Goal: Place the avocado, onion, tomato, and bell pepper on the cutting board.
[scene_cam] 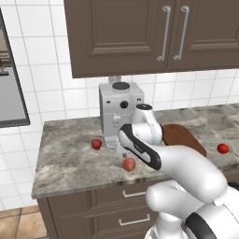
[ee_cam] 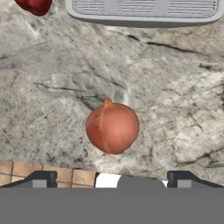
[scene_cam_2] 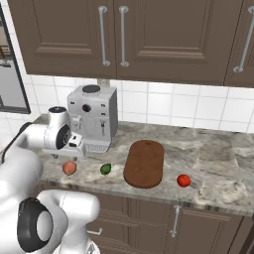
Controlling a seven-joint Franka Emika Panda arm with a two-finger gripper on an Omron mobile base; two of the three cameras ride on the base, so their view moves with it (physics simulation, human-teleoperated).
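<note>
Hand: white arm's wrist [scene_cam_2: 58, 130] above the grey marbled counter [scene_cam_2: 218, 168], fingertips hidden.
Onion: small orange-tan ball [scene_cam_2: 69, 168], just below the hand.
Avocado: dark green fruit [scene_cam_2: 105, 169], right of it.
Cutting board: dark reddish-brown wooden board [scene_cam_2: 145, 162], farther right.
Red produce: round red item [scene_cam_2: 184, 180], farthest.
Coffee machine: grey box [scene_cam_2: 93, 118], just behind.

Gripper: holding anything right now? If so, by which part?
Nothing held. The gripper is open, its fingertips wide apart, above the onion, which sits untouched on the counter near its front edge.
</note>
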